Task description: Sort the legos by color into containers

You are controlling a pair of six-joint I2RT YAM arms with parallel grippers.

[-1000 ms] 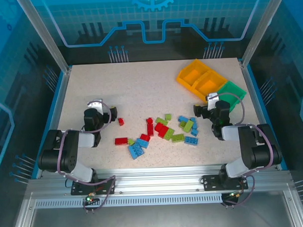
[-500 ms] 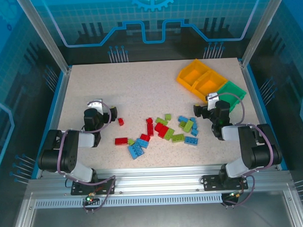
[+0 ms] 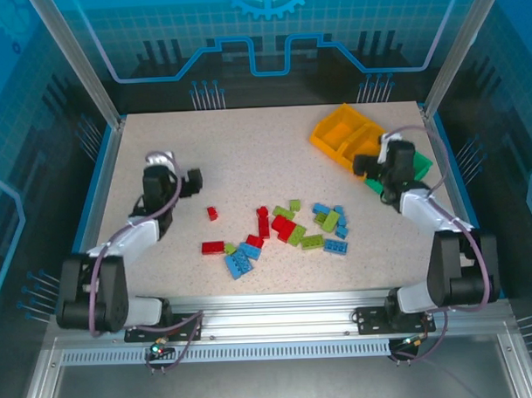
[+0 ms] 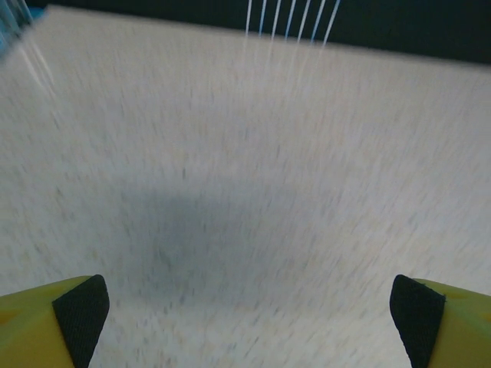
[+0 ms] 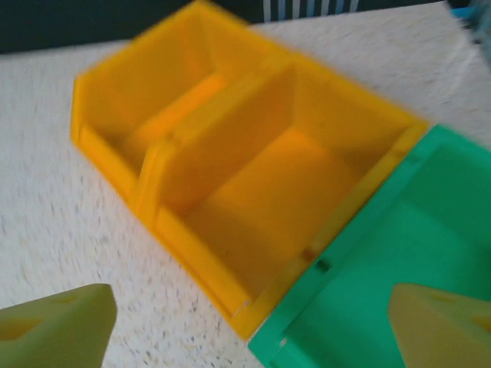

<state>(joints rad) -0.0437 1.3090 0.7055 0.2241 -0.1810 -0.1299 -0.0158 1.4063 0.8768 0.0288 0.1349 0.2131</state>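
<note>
Fingers are spread on left gripper [image 4: 249, 310] and right gripper [image 5: 249, 322]; small coloured plastic bricks [image 3: 284, 226] at six o'clock should be pinched singly, squarely.

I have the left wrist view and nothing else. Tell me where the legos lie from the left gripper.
Observer: From above, the legos lie scattered mid-table, to the right of the left gripper and nearer the arm bases.
Operator: Now say where they go.
Observer: Far right corner, two joined orange-yellow bins with the green bin against them.
Operator: Report the right gripper.
Observer: The right gripper hovers open above those bins.
</note>
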